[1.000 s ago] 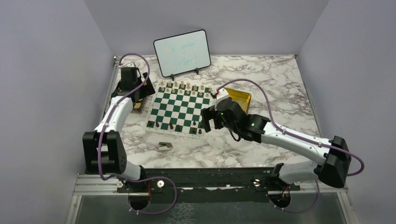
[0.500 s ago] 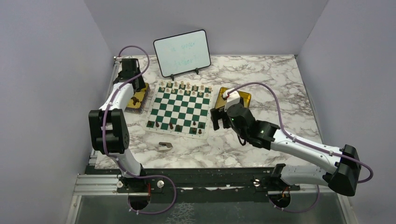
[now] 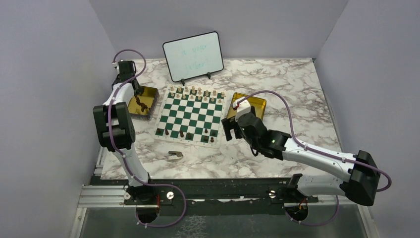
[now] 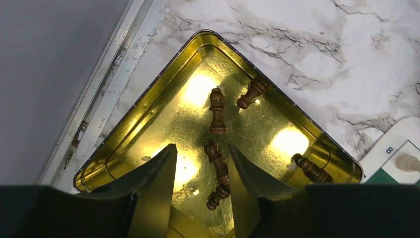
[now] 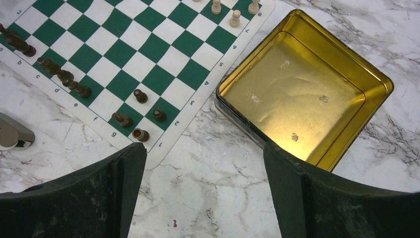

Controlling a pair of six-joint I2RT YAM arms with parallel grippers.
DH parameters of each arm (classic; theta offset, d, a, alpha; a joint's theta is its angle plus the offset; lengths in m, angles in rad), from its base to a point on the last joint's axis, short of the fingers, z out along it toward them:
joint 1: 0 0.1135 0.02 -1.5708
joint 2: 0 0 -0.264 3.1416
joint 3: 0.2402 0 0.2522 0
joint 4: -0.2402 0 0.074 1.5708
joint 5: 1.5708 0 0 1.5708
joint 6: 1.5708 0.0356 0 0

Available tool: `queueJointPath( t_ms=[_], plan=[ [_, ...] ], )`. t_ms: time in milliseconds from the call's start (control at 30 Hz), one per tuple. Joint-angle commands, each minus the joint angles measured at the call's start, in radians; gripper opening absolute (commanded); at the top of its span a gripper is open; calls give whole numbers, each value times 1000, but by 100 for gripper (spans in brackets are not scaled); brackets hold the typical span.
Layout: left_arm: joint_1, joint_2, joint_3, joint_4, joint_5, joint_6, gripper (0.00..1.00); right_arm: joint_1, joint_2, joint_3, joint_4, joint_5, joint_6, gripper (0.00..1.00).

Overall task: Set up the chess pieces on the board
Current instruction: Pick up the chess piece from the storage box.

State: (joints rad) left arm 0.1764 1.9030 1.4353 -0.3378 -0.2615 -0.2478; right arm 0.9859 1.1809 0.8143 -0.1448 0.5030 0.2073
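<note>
Plain lavender-grey walls (image 3: 49,74) close round the marble table (image 3: 277,79) on three sides; a metal rail (image 3: 99,197) runs along its near edge.

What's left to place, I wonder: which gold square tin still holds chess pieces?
The gold tin left of the green-checked board, holding dark brown wooden pieces; the right-hand tin is empty.

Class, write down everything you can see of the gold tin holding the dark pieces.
The gold tin is a shallow square tray of shiny, scratched metal with rounded corners and a raised rim. It lies flat on the marble table, beside the board near the left wall. Several dark chess pieces lie toppled inside. The left gripper hangs above, jaws apart.
</note>
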Motion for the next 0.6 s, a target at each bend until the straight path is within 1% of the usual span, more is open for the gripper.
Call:
queueJointPath(
  t_ms=[0, 267, 567],
  plan=[
    [15, 52, 68, 11, -2, -22, 43, -1, 8, 22, 49, -11, -10, 93],
    [16, 156, 123, 11, 48, -52, 42, -1, 28, 41, 53, -12, -16, 91],
    [26, 198, 135, -3, 53, -71, 40, -1, 55, 54, 54, 2, -18, 91]
  ],
)
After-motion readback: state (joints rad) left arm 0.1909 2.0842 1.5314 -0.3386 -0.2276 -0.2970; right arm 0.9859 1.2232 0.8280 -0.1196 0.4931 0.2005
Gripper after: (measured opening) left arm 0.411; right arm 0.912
